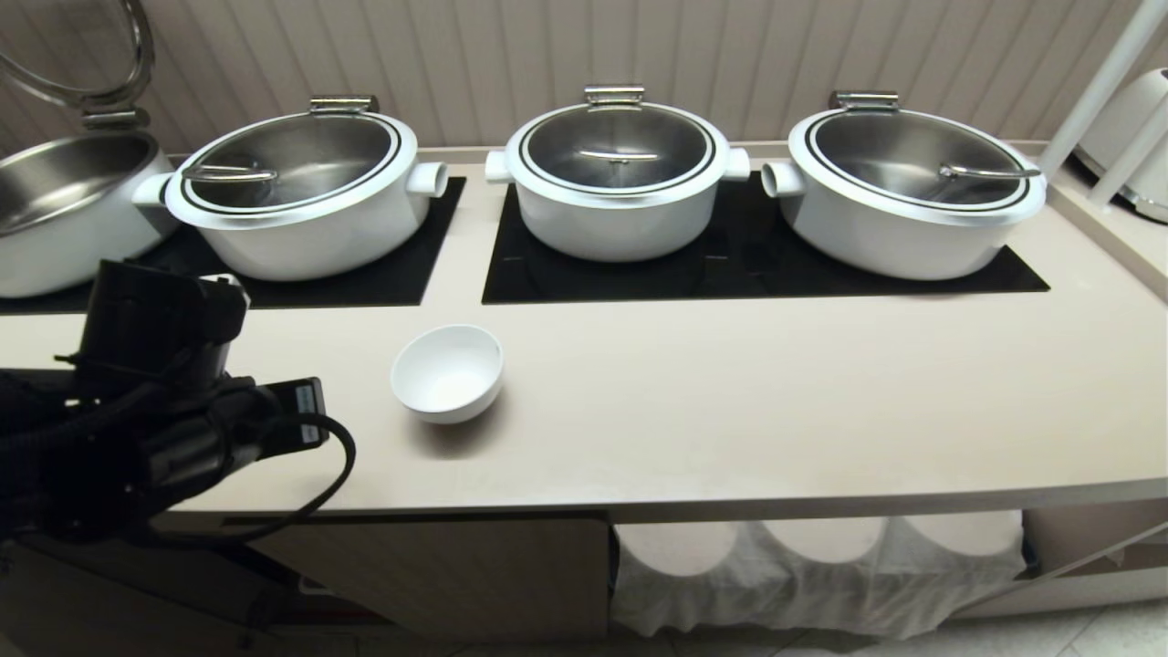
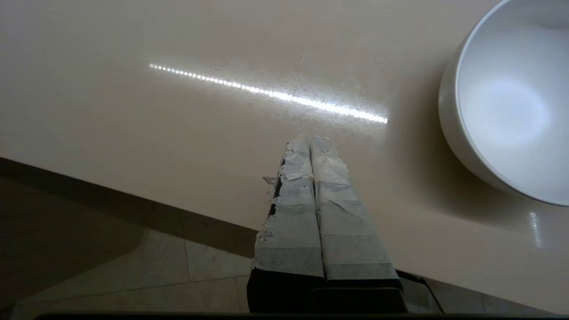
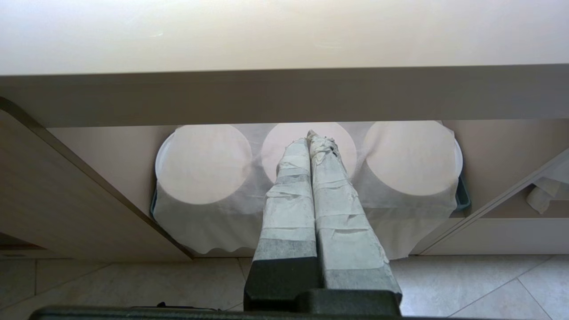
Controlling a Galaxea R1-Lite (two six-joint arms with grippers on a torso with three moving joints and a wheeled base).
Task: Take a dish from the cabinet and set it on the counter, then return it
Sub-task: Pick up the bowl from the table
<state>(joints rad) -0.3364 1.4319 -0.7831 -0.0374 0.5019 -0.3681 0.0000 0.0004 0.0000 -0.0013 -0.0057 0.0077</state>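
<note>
You have the dish (image 1: 447, 372), a plain white deep bowl that looks empty, standing upright on the counter (image 1: 730, 401) in front of the hob plates (image 1: 730, 255). Your left gripper (image 2: 310, 141) hangs just beside it over the counter's front edge, taped fingers pressed together on nothing. The right gripper (image 3: 308, 136) is likewise pressed together, pointing under the counter.

open pot (image 1: 55, 205): cut off at 9 o'clock
bowl (image 2: 506, 111): rim cropped at 3 o'clock
cabinet (image 1: 438, 570) interior: hidden

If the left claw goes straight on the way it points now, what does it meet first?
Probably the bare counter. The shut left claw points down at it, with the bowl off to one side, out of its line.
</note>
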